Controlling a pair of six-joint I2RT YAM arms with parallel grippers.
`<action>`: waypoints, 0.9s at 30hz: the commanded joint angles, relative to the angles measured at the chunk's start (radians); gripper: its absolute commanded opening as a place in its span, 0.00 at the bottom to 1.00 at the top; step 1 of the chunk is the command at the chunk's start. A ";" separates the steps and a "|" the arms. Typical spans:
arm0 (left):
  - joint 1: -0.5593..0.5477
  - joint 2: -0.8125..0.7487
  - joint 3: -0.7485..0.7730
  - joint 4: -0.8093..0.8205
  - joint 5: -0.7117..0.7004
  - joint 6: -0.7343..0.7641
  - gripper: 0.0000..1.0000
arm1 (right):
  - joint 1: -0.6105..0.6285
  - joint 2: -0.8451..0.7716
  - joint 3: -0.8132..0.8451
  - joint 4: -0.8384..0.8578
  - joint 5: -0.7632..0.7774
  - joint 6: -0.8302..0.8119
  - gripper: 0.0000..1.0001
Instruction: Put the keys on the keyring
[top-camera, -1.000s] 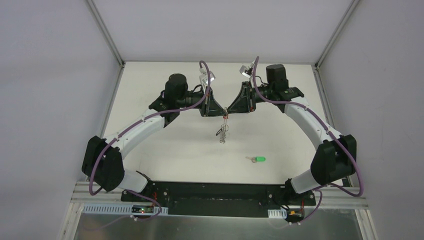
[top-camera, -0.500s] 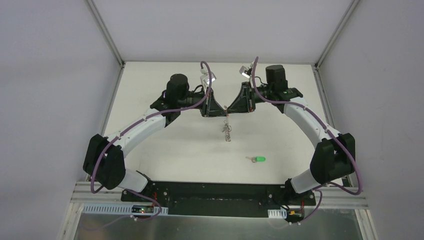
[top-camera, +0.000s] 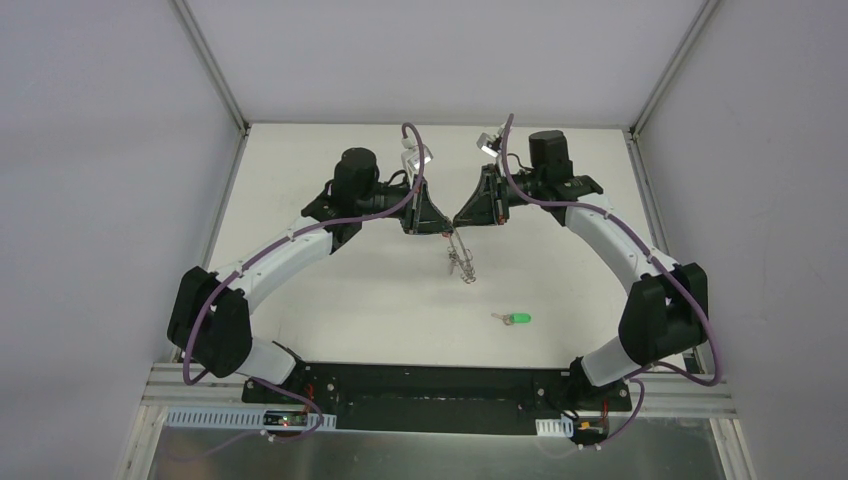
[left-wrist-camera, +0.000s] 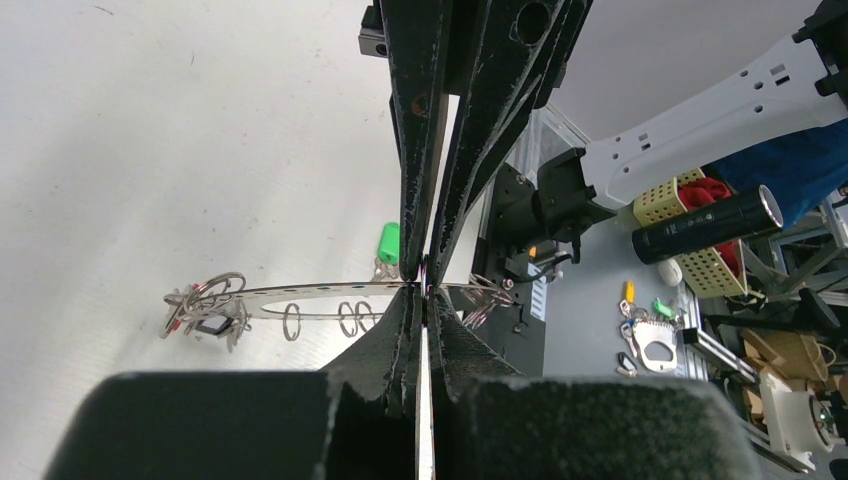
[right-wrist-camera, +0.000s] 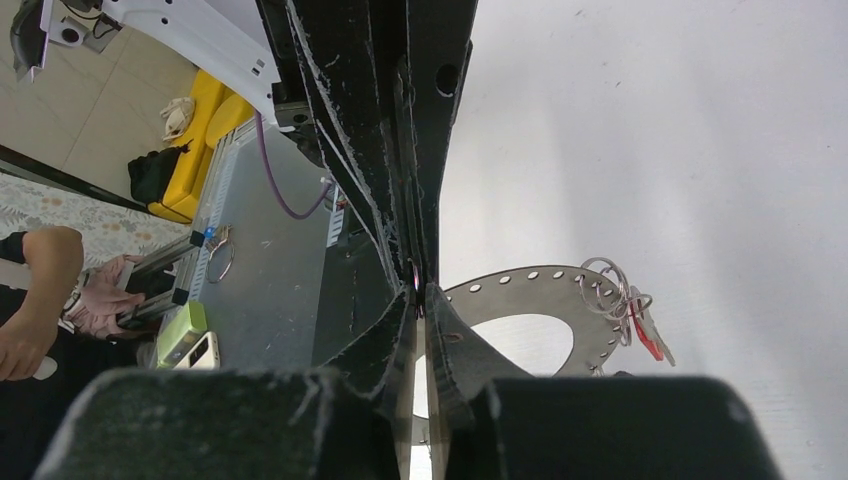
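The left tool (left-wrist-camera: 424, 290) stays clenched on the keyring (left-wrist-camera: 320, 291), which hangs above the middle of the table (top-camera: 330, 300). The ring's lower end, carrying keys (right-wrist-camera: 648, 338), has swung right since a second ago. The right tool (right-wrist-camera: 416, 288) has narrowed to a pinch at the ring's rim. A green key (top-camera: 517, 319) lies unmoved toward the near edge.

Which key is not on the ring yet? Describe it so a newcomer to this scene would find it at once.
Start at the white table, towards its near edge, slightly right of centre. The green-headed key lies flat there, alone. The other keys hang bunched on the keyring, which the left tool holds in the air.
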 joint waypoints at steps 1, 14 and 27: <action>0.010 0.002 0.015 0.053 0.015 -0.012 0.00 | 0.018 0.000 -0.002 0.033 -0.031 0.007 0.06; 0.053 -0.020 0.071 -0.175 0.025 0.215 0.26 | 0.037 -0.084 0.126 -0.311 0.345 -0.328 0.00; 0.064 -0.020 0.229 -0.600 -0.114 0.527 0.56 | 0.155 -0.201 0.087 -0.276 0.830 -0.227 0.00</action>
